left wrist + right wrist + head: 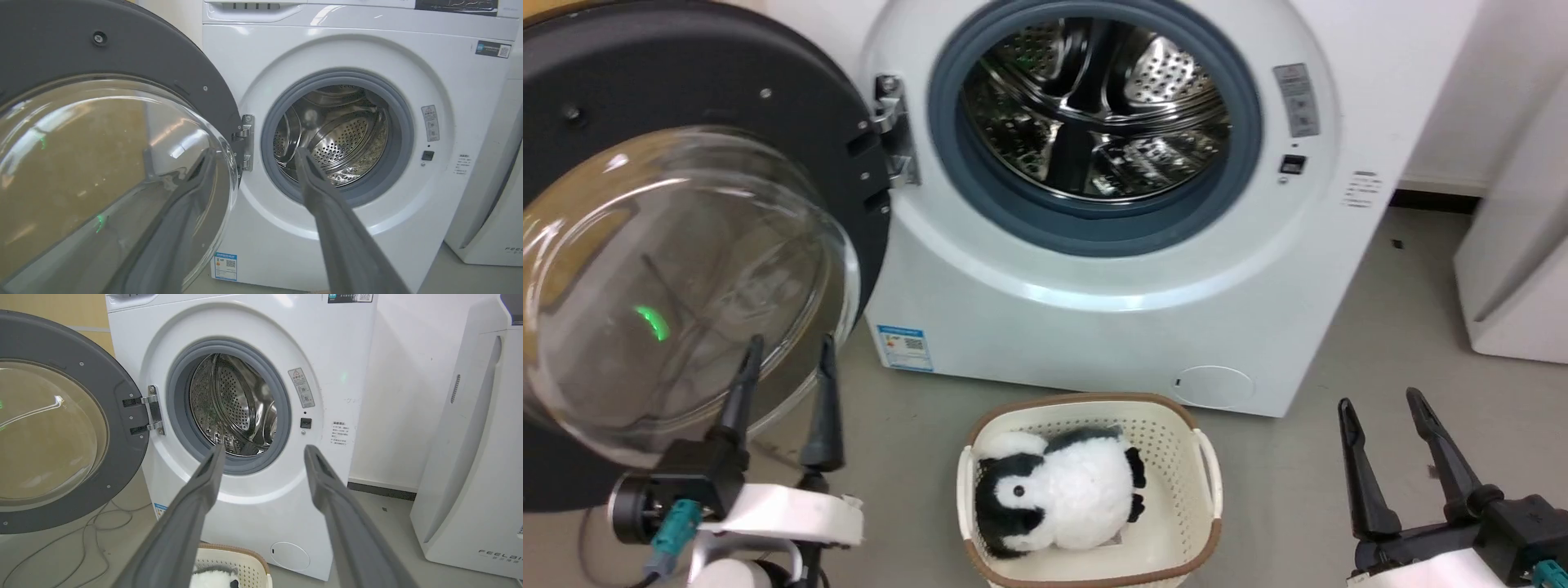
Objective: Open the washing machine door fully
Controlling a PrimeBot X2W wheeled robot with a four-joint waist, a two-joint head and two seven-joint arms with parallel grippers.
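The washing machine [1094,310] stands white ahead, its steel drum [1094,106] exposed inside the grey rubber ring. The washing machine door [686,106] hangs swung out to the left on its metal hinge [894,131], matte black inner side and bulging glass bowl [670,278] facing me. My left gripper [789,341] is open just below the bowl's lower right rim, holding nothing; in the left wrist view the left gripper [255,153] has one finger in front of the glass. My right gripper [1379,400] is open and empty at the lower right, and the right gripper [264,449] points at the drum mouth.
A cream basket [1086,404] holding a black-and-white plush toy [1062,490] sits on the floor before the machine. A white appliance [1519,269] stands at the right by the wall. Cables [90,531] lie on the floor under the door.
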